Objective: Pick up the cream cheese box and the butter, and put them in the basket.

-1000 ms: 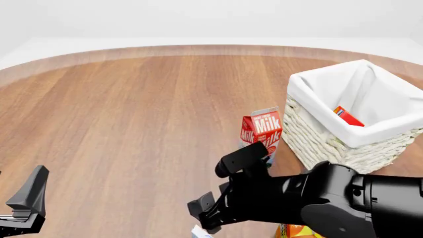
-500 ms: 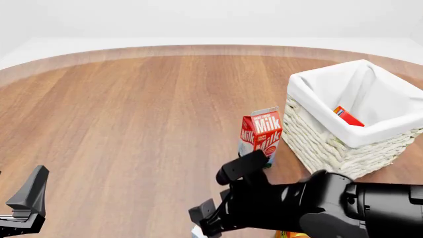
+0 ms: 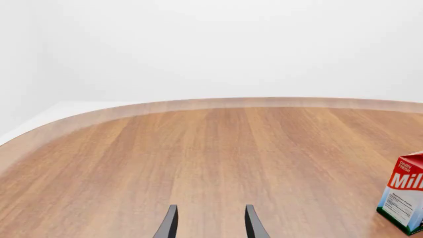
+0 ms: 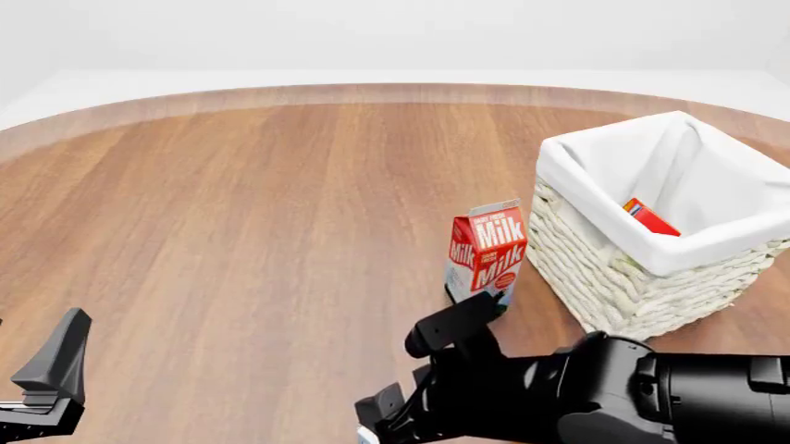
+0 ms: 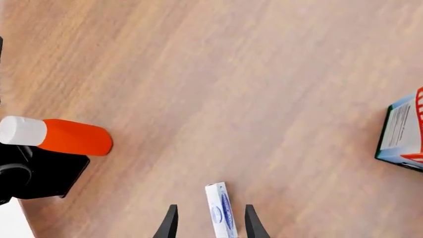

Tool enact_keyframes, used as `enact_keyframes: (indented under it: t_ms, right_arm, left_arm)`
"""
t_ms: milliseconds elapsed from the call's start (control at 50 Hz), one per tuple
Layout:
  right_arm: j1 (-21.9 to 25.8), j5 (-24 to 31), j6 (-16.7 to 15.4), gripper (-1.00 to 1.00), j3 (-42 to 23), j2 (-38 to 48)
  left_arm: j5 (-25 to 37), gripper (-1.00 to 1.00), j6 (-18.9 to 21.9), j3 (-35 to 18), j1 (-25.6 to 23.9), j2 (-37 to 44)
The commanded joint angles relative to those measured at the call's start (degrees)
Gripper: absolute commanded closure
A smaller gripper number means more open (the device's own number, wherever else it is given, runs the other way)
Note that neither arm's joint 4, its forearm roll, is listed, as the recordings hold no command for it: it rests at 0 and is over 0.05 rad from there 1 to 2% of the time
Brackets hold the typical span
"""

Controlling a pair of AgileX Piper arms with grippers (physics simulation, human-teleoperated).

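White with pale blue oval marks, the cream cheese box (image 5: 220,212) is showing as a slim, flat carton standing on its narrow edge on the wooden table (image 4: 247,203), at the near edge in front of the robot. The right gripper (image 5: 208,225) is hanging over it with its dark fingers spread apart, the box sitting in the gap between the fingertips (image 5: 169,223) without either one visibly pressing on it. In the front view only a sliver of the box (image 4: 362,435) is peeking out under the bulky black right arm.

The butter (image 4: 649,217), a red and orange oblong, is lying tilted inside the basket (image 4: 593,250), whose whitish woven wicker walls are carrying a smooth white cloth folded over the rim. The basket is sitting at the far right of the table.

A red milk carton (image 4: 487,252) is standing upright just beside the basket's left wall, between it and the right arm. An orange bottle with a white cap (image 5: 56,135) is lying on its side near the left arm's black base.

The left gripper (image 3: 209,225) is hovering over bare wood grain, its two fingers apart and holding nothing.
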Motion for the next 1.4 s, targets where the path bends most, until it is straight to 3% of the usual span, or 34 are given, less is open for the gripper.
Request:
enact_keyframes:
  t_ms: [20,1400]
  right_arm:
    - [-0.19,-0.29,-0.05,-1.0,0.27,0.42]
    - [0.63,-10.21,2.48,-1.0,4.76,6.46]
  left_arm:
    - [0.0,-1.0,0.0,0.0,0.0,0.0]
    - [0.0,-1.0,0.0,0.0,0.0,0.0]
